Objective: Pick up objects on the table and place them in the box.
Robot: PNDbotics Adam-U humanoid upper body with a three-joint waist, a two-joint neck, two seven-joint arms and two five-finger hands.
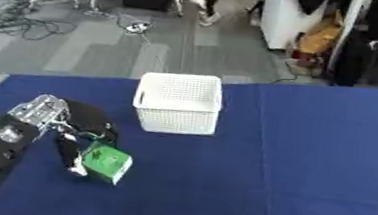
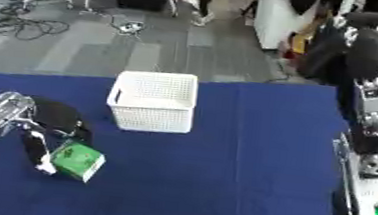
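Note:
A small green box lies tilted on the blue table near the left front. My left hand comes in from the lower left, its fingers curled round the box's left and upper sides. The white perforated basket stands upright behind and to the right of the box, a short way off; nothing shows inside it. My right arm rises along the right edge in the right eye view, with its hand at the top.
The blue cloth table spreads wide to the right of the basket. Beyond its far edge lie grey floor, cables, chair legs and a white cabinet.

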